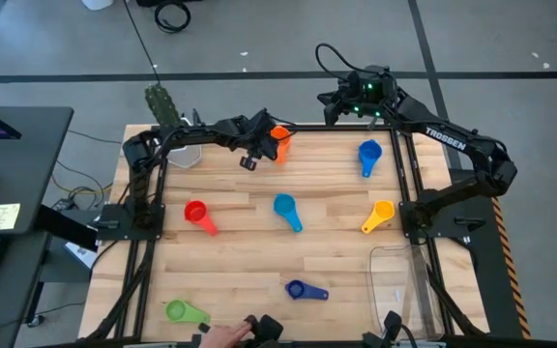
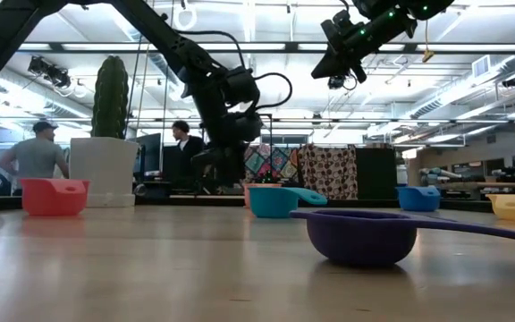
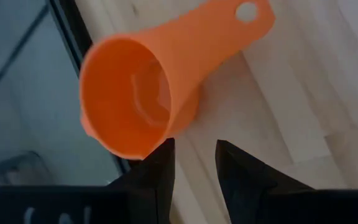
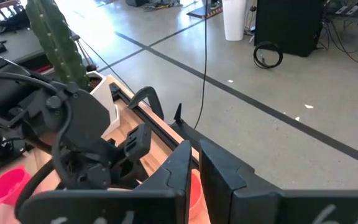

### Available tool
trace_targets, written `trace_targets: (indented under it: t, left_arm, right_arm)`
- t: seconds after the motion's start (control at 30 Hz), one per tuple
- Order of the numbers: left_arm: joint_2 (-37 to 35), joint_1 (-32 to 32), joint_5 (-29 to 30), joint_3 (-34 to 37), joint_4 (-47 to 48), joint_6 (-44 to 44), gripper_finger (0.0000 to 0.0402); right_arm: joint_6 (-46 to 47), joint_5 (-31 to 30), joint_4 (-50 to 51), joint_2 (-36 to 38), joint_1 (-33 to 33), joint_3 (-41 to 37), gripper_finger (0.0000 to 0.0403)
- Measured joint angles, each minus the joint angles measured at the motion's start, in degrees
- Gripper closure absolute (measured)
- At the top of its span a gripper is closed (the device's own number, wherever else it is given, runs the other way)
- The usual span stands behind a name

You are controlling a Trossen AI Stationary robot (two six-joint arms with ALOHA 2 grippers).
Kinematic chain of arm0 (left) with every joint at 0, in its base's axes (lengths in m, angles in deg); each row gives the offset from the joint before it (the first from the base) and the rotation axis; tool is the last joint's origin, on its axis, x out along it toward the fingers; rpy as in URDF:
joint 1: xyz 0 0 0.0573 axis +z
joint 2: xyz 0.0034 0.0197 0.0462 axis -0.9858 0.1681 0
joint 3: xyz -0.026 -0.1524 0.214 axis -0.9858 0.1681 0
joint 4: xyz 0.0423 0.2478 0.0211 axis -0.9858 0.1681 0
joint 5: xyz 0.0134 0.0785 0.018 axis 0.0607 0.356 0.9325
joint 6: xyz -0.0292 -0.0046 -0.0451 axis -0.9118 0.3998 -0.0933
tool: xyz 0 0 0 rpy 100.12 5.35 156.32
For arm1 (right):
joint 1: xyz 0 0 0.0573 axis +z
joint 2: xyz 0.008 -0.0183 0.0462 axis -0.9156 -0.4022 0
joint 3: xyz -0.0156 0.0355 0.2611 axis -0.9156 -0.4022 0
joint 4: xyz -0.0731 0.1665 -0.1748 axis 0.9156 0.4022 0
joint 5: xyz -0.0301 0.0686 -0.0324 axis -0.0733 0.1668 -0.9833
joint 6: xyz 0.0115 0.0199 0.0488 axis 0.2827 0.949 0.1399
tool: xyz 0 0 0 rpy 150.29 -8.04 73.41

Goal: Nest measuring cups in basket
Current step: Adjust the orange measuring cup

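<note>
The left gripper (image 1: 256, 145) hangs just beside the orange cup (image 1: 279, 142) at the table's far edge, with its fingers (image 3: 157, 180) apart and holding nothing, likely so it can grab the cup. The cup stands upright, its mouth facing up and its handle pointing away. The right gripper (image 1: 341, 100) waits high past the far edge with fingers together.

The floor (image 1: 472, 39) around the table was plain grey concrete with dark lines across it; a dark desk (image 1: 17, 193) sat off to the left; far back, ceiling strip lights (image 2: 240, 45) glowed over an open workshop, patterned cloths (image 2: 302, 170) hanging there.
</note>
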Motion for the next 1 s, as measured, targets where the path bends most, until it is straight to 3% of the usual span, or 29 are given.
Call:
trace_targets:
  t: [0.37, 1.0]
  left_arm:
    - [-0.01, 1.59, -8.09, -0.22, -2.13, 3.21, 0.0285]
    - [2.49, 3.41, -10.60, -0.20, -5.39, 7.62, 0.0285]
  right_arm:
    - [0.00, 0.00, -0.02, 0.00, 0.00, 0.00, 0.0367]
    - [-1.36, 0.00, 0.01, 0.00, 0.00, 0.00, 0.0367]
